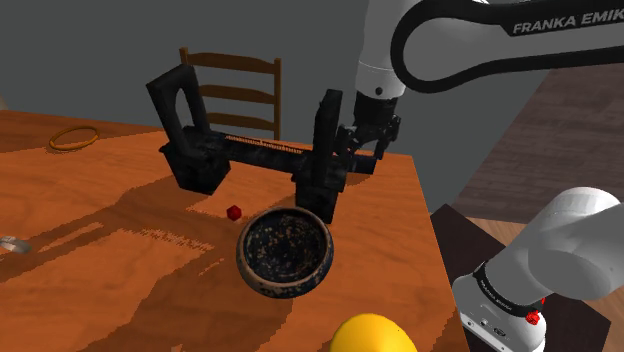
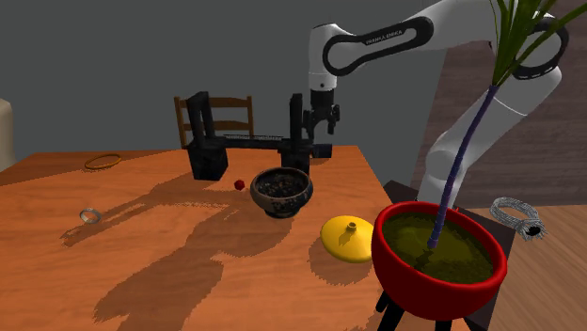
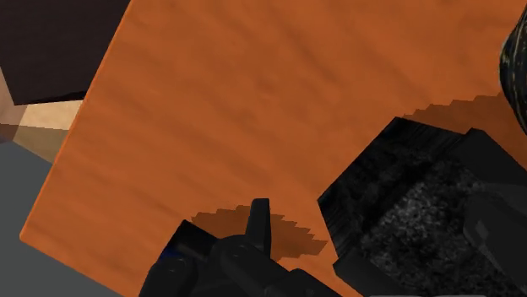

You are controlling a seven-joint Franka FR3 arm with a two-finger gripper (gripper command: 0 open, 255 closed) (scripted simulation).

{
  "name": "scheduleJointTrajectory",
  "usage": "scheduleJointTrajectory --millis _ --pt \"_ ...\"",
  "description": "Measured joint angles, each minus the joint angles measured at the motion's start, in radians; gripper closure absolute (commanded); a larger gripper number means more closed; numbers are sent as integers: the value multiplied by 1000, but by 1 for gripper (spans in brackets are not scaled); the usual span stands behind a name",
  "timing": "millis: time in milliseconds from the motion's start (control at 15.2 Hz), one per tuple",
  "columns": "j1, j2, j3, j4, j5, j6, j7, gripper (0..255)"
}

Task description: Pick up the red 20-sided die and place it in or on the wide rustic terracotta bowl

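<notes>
The red die [image 1: 234,211] is seen lying well apart from the gripper [image 1: 368,155], whose state cannot be told.

Broad orange-brown table [image 1: 120,250]: wood, visible grain, smooth.
Round dark bowl [image 1: 285,250]: brown-speckled, rough, dull.
Black rack-like frame [image 1: 250,152]: matt, grainy grey mottling.
Yellow domed lid [image 1: 372,335]: smooth, glossy.
Brown ladder-back chair [image 1: 235,95]: wood.
Red round planter [image 2: 395,273]: smooth, shiny.

In the shoulder view's centre a black rack [image 1: 255,152] stands just beside the claw [image 1: 368,150], a bowl [image 1: 285,252] below it; bare desk [image 1: 110,250] lies open at lower left.
</notes>
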Motion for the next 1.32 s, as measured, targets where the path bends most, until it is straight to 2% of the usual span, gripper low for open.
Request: scheduleJointTrajectory --millis 396,594,726,924,1122,1320 --pt "7 189 107 119 -51 111 131 0" --pt "12 253 155 206 -106 32 213 0" --pt "15 302 195 270 -167 -29 280 0" --pt "34 361 233 334 -227 -64 351 0" --pt "37 378 239 349 -235 -61 362 0" --pt "52 455 259 426 -274 -92 408 0"
